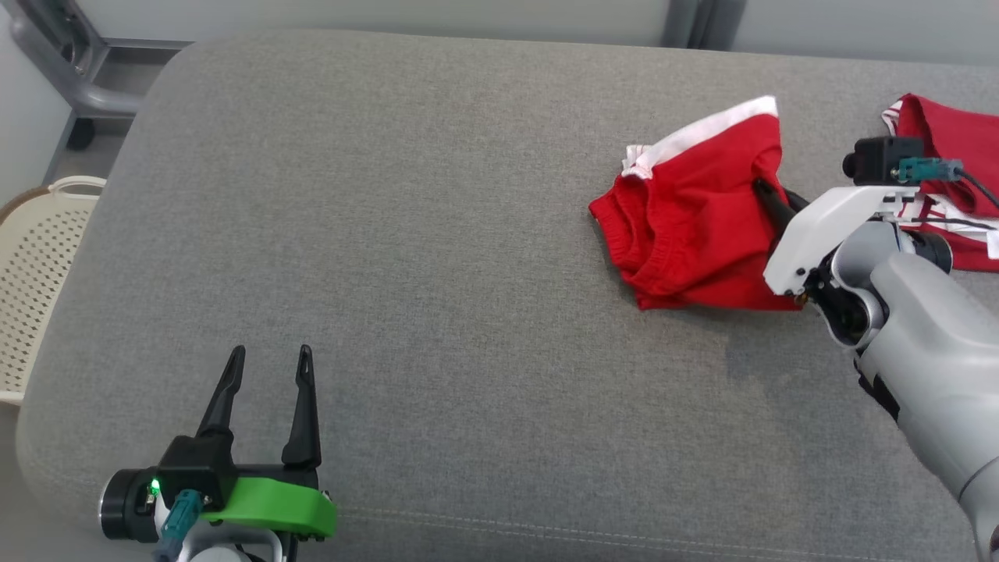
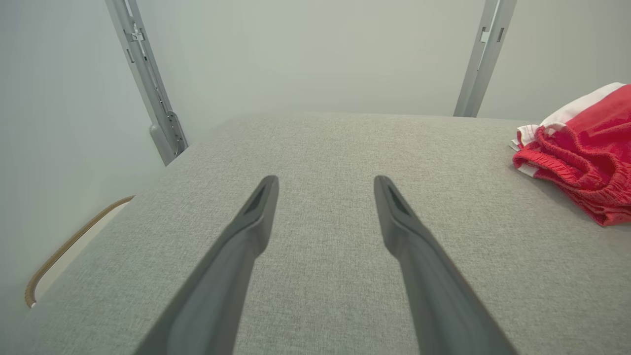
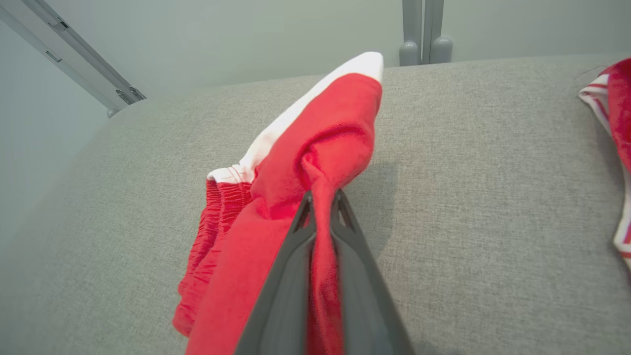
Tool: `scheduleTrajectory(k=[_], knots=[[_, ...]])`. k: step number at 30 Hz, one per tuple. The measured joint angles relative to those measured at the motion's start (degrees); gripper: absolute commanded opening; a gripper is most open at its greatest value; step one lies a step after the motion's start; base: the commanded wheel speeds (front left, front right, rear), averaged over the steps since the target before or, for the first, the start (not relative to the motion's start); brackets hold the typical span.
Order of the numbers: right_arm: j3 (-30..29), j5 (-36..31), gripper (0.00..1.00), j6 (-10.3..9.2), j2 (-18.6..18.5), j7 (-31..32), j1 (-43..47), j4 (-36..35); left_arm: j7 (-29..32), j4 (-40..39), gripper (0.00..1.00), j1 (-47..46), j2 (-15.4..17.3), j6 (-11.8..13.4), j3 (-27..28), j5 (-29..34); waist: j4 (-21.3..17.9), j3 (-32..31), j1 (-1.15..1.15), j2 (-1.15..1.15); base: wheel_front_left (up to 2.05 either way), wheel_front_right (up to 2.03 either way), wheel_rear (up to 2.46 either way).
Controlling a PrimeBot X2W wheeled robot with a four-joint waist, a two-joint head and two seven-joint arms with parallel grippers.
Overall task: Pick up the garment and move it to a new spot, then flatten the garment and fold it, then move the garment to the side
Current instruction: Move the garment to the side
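The garment [image 1: 691, 222] is a pair of red shorts with a white stripe and an elastic waistband, crumpled at the right of the grey padded table [image 1: 437, 257]. My right gripper [image 1: 769, 199] is shut on a pinch of its red cloth, and in the right wrist view the garment [image 3: 296, 162] is gathered between the two dark fingers and lifted a little there. The right gripper [image 3: 321, 199] holds that fold tight. My left gripper [image 1: 269, 363] hovers open and empty near the table's front left. From the left wrist the left gripper [image 2: 325, 185] points across bare cloth, with the garment [image 2: 584, 158] far right.
A second red and white piece of clothing [image 1: 948, 179] lies at the table's far right edge, behind my right wrist. A cream perforated basket [image 1: 35, 265] stands beside the table on the left. Grey metal frame posts [image 3: 424, 34] rise behind the table.
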Motion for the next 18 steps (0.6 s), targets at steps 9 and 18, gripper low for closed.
scheduleTrajectory(k=[9, 18], knots=[[1.8, -2.9, 0.00, 0.00, -5.3, 1.1, -7.8, -1.7, 0.0, -1.9, 1.00, -1.6, 1.6, -0.8, 2.4, 1.0, -4.3, 4.5, 0.00, 0.00, 0.00, 0.00, 0.00], [1.6, -3.3, 0.00, 0.00, -9.9, 1.2, -13.0, -1.5, 0.0, -4.3, 1.00, -2.8, 3.5, -0.9, 4.5, 1.6, -7.9, 9.5, 0.00, 0.00, 0.00, 0.00, 0.00]])
